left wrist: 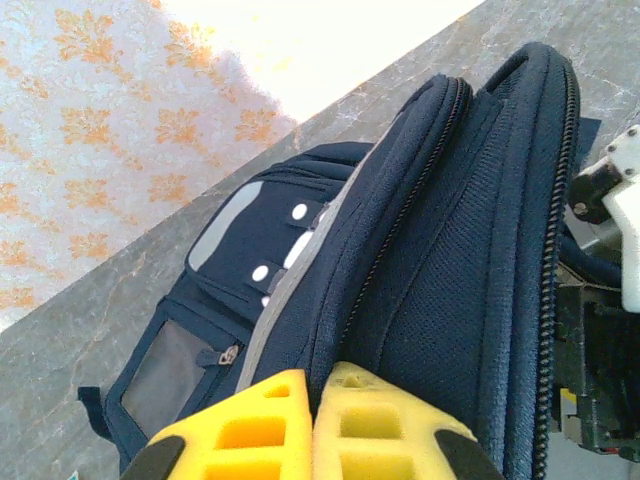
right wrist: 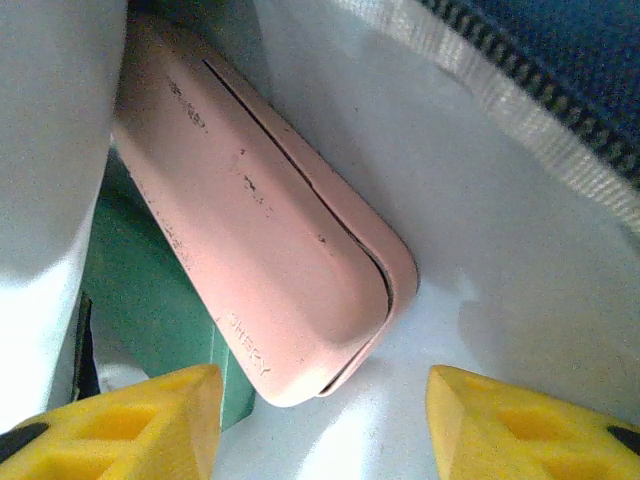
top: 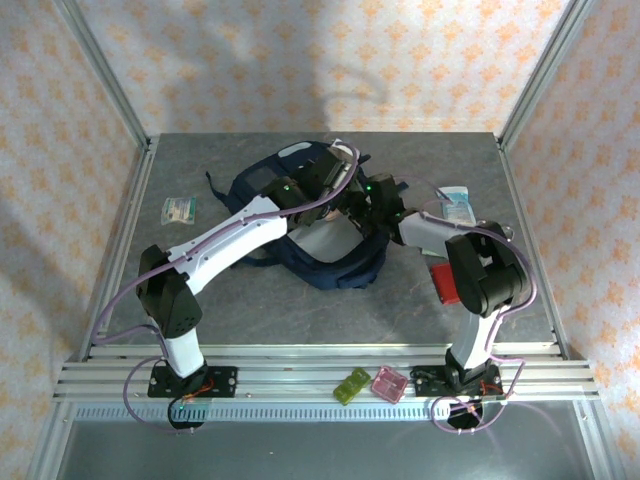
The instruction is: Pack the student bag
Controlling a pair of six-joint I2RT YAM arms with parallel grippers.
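Counter: grey, walled with patterned panels. The student bag lies about mid-counter, a little toward 12 o'clock, mouth gaping and pale lining showing from above. Both arms converge on it, the left from 7 o'clock and the right from 4 o'clock. Left claw: jaws pressed together, apparently pinching the bag's zippered rim and lifting it. The fabric fold runs down between the fingers, but the actual bite is at the frame's edge, so the hold is probable, not certain. Right claw: inside the bag, jaws spread wide, gripping nothing. Ahead of it a pink hard case rests slantwise against the white lining, partly on top of a green item; its near end sits between the fingers, clear of the right one. Loose on the counter: a pale packet at 3 o'clock of the bag, a red object at 4 o'clock, and a small packet at 9 o'clock. Two small pieces, green and pink, sit on the front rail at 6 o'clock. Judgement: the step in hand is depositing the case, and packing is partway done. The next move calls for the right claw to back straight out without snagging lining or zipper while the left holds the mouth up, then to fetch another item.
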